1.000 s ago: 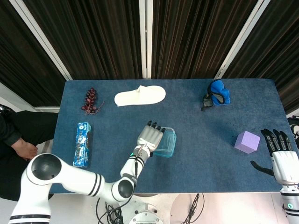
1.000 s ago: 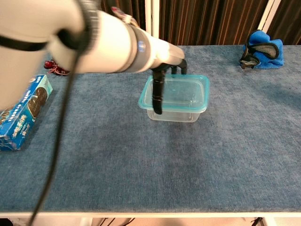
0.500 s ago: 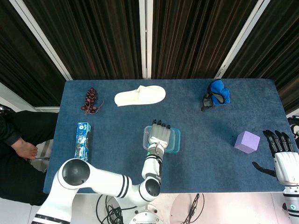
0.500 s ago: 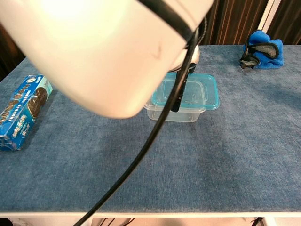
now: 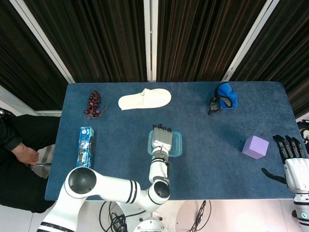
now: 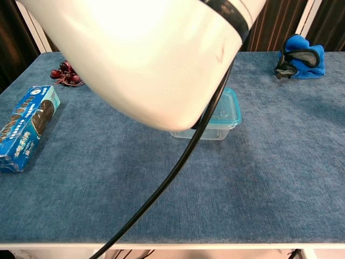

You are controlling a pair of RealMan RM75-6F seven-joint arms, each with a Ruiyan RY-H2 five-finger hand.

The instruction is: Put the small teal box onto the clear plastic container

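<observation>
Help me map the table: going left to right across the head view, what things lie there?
Biscuit box → grapes → slipper → left hand over the plastic container → goggles → purple cube → right hand.

Left hand [image 5: 161,139] now over container [image 5: 176,143].
</observation>
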